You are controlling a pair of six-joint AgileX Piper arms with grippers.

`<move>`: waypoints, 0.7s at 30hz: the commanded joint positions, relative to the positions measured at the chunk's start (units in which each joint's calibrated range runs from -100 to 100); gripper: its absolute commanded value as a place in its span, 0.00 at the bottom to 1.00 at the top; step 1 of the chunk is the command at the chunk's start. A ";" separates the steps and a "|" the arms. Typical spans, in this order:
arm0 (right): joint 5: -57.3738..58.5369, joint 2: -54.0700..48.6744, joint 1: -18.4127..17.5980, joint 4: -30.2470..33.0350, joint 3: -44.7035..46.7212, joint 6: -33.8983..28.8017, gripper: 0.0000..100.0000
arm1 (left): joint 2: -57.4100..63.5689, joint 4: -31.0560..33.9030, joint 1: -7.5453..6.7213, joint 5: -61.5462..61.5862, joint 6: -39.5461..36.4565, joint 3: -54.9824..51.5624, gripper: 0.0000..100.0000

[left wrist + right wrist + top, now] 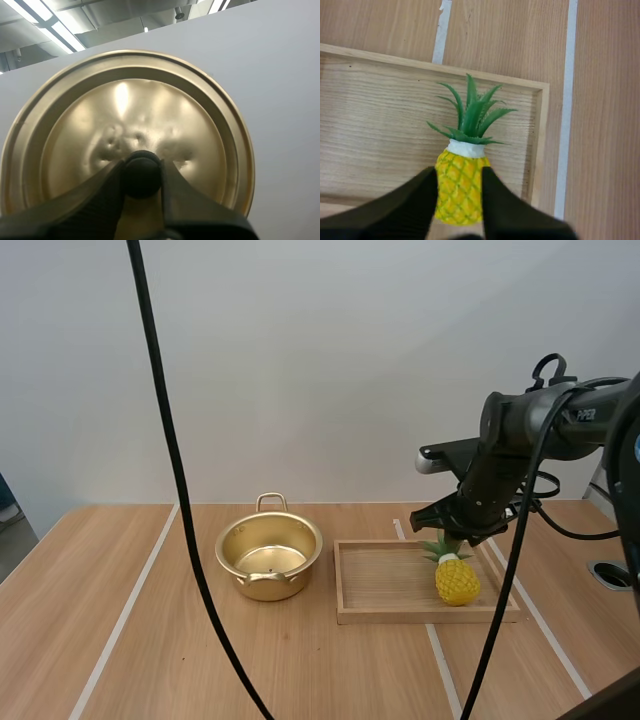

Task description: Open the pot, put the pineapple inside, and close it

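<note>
Round golden metal lid [125, 115] is pinched at its black knob [142, 167] by left gripper [142, 176]; right gripper [460, 175] is spread over yellow pineapple [457, 580], high view's lower right.

the left tool [142, 172] tilts upward, its two black fingers [107, 187] pinched tight on the knob of the lid [125, 115]. the right arm [545, 420] reaches in from the right with its wrist bent downward. the right tool [459, 175] points down, fingers standing apart.
</note>
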State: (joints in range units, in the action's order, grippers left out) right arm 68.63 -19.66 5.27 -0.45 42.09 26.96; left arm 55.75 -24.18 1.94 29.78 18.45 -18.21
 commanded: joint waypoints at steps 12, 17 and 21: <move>2.06 3.88 0.24 0.10 -0.33 -0.10 1.00 | 0.40 -0.38 0.00 -2.01 -0.41 0.51 0.00; 2.06 5.85 0.24 -0.17 -0.33 0.31 1.00 | 0.40 -0.38 0.00 -2.01 -0.41 0.51 0.00; 2.06 7.69 0.24 -0.17 -0.33 0.29 1.00 | 0.40 -0.38 0.00 -2.01 -0.41 0.51 0.00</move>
State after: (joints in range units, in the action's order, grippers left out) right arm 70.62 -12.67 5.33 -0.43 42.09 26.96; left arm 55.75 -24.18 1.94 29.78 18.45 -18.21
